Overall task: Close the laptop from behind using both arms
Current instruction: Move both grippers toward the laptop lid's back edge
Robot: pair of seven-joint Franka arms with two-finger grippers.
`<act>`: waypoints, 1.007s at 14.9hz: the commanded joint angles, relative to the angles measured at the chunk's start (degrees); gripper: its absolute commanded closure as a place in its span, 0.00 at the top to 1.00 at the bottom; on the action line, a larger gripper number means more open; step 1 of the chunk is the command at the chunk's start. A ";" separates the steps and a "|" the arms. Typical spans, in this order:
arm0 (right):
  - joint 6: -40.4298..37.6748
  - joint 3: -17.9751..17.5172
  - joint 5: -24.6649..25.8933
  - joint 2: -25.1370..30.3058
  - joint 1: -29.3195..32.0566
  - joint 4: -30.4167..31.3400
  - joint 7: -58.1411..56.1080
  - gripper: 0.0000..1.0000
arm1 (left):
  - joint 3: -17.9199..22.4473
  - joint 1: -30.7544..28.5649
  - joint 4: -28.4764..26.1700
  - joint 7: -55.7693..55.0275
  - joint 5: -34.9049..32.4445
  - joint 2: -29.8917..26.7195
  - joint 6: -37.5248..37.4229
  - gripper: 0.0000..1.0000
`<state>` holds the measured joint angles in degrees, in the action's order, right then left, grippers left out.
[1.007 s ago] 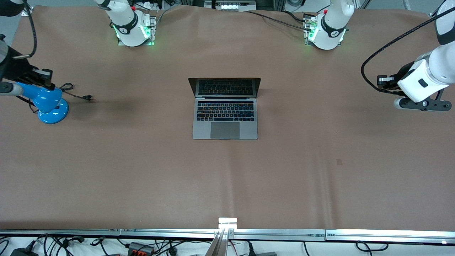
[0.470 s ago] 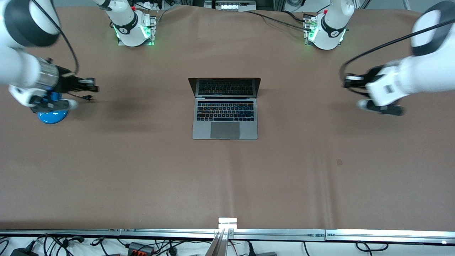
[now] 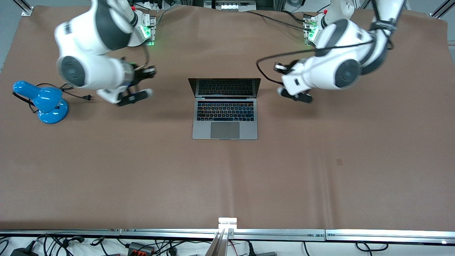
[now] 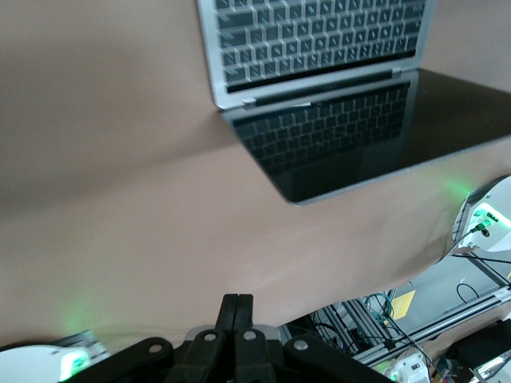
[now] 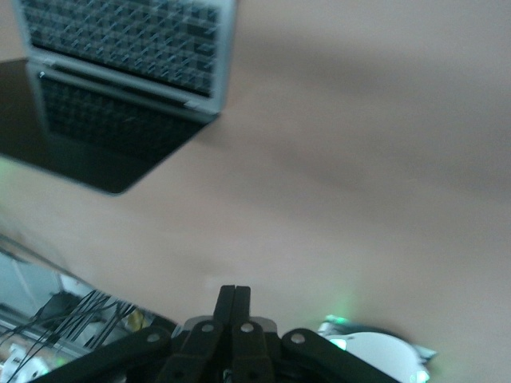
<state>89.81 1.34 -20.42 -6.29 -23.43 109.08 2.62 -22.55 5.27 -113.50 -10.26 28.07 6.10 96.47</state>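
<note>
At mid-table, the laptop (image 3: 225,108) stands open, its screen upright toward the robots' bases.
Front view: the right gripper (image 3: 151,71) hovers at its ten o'clock, the left gripper (image 3: 279,67) at its two o'clock (both over bare table). Each wrist view shows fingers (image 4: 236,319) (image 5: 234,307) pressed together, empty, the laptop ahead.

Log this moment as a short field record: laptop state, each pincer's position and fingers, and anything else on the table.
laptop: open, screen upright and dark, mid-table
left pincer: shut, over bare table beside the laptop, toward the left arm's end
right pincer: shut, over bare table beside the laptop, toward the right arm's end
contact: neither pincer touches the laptop
other: blue desk lamp at the right arm's end
</note>
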 commanded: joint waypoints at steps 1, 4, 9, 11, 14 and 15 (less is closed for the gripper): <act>3.60 0.77 -4.70 2.16 -3.28 5.78 1.68 0.00 | -4.77 -1.14 -11.02 -1.33 5.48 -6.81 6.87 0.00; 12.20 0.77 -11.38 1.98 -7.50 11.32 2.73 0.00 | -11.35 -0.88 -13.76 -6.51 6.38 -6.81 15.12 0.00; 17.50 0.86 -11.48 0.49 -13.57 12.21 8.01 0.00 | -15.77 -1.05 -14.83 -8.72 5.50 -2.33 27.16 0.00; 19.87 0.86 -11.39 -1.09 -13.92 12.21 8.01 0.00 | -15.69 -0.87 -14.48 -8.64 5.15 -0.58 32.18 0.00; 23.21 0.95 -11.39 -2.32 -14.37 11.86 8.01 0.00 | -15.34 -1.31 -10.62 -9.16 0.16 5.13 33.43 0.00; 24.35 0.95 -11.31 -3.02 -14.36 11.51 8.01 0.00 | -15.16 -1.40 -8.95 -9.34 -1.60 6.80 33.43 0.00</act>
<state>111.73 1.37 -30.58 -8.66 -36.75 120.39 10.28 -37.77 4.36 -126.96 -19.33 30.07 7.90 129.73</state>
